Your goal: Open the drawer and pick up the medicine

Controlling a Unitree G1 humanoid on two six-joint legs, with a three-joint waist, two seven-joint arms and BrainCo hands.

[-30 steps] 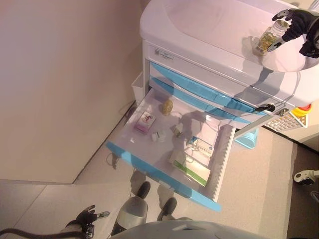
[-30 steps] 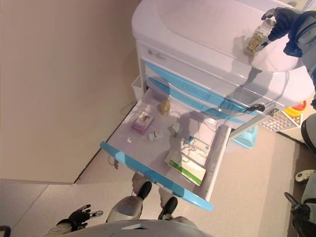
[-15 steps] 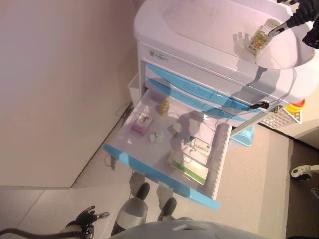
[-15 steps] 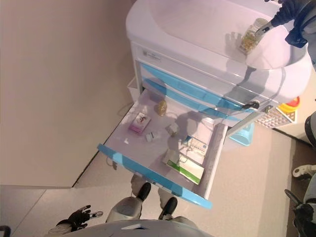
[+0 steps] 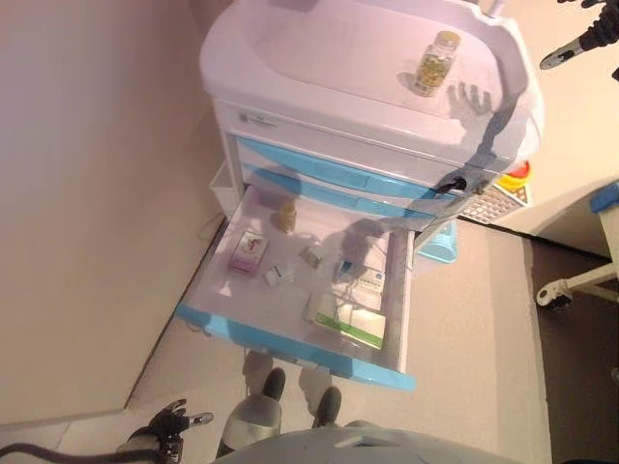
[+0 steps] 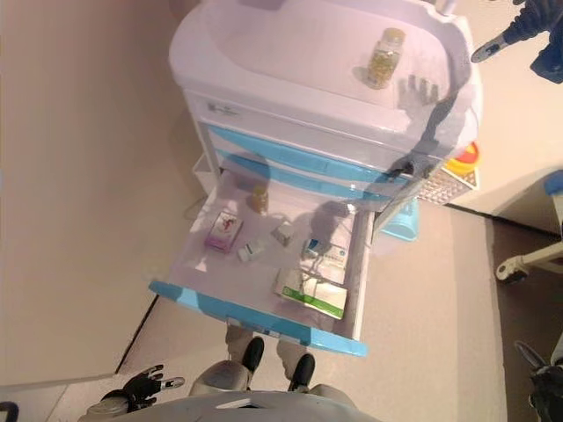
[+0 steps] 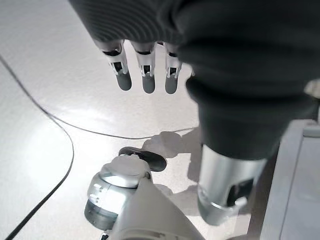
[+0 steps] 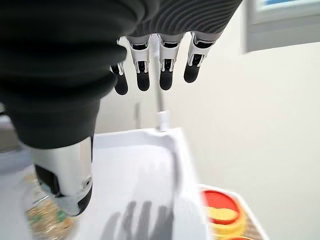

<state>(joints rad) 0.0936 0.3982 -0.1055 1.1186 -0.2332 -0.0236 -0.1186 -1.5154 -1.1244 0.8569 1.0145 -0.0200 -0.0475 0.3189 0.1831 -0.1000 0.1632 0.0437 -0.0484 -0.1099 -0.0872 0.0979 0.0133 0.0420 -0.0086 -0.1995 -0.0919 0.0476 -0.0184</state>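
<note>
- Medicine bottle upright on cart top, unheld.
- Right hand mostly cropped at the frame's edge, fingers straight, empty.
- Left hand low, relaxed.
- Drawer pulled out; small packets' labels unreadable.

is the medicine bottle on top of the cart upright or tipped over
Upright. The medicine bottle stands on the cart top, cap up, free of the right hand.

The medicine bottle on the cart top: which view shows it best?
The right eye view: the medicine bottle stands upright and whole on the cart top, free of the right hand. The left eye view shows it the same way. The right wrist view catches only part of it at the edge; the left wrist view shows none.
</note>
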